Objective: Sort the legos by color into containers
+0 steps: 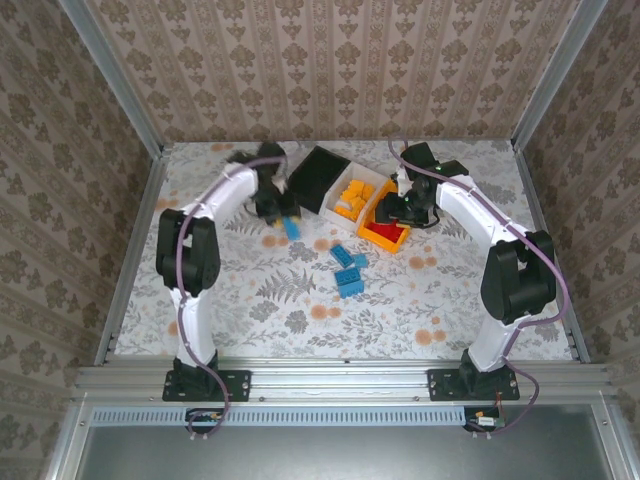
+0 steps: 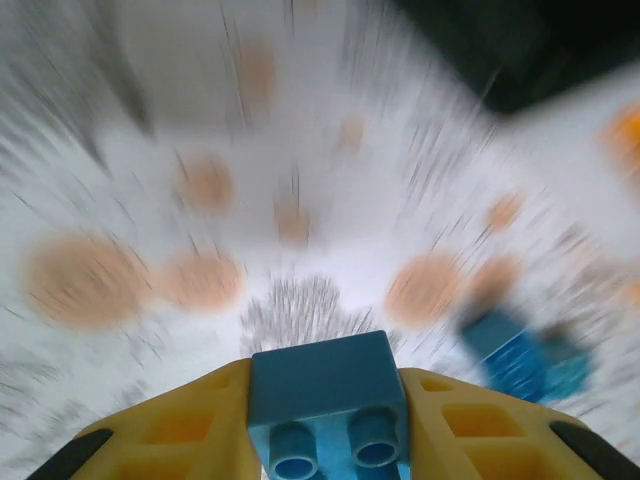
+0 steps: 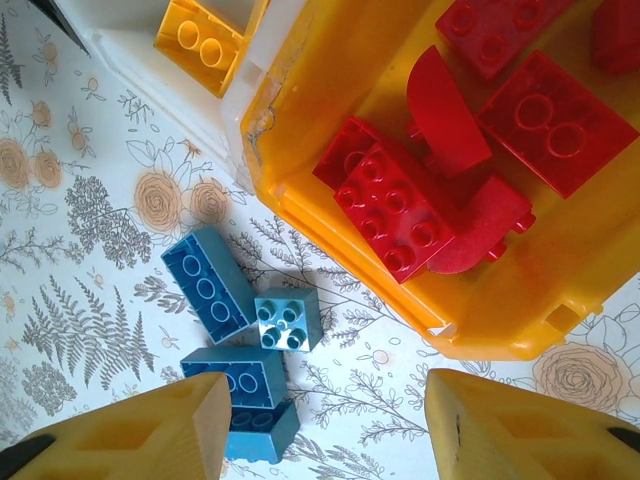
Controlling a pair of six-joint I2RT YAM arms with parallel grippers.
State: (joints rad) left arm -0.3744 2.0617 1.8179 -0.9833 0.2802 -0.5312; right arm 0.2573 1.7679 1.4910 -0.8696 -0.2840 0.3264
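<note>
Lego (image 2: 325, 395), blue, pinched in left fingers (image 2: 165, 432), studs toward camera.

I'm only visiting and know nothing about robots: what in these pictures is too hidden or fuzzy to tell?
- Left wrist view: motion blur smears the tablecloth and the loose blue bricks; the blue brick in the left hand is sharp.
- Top view: the black bin is too dark inside to see any contents.
- Right wrist view: the orange-yellow bin runs off the top and right edges, so its red bricks cannot be counted.
</note>
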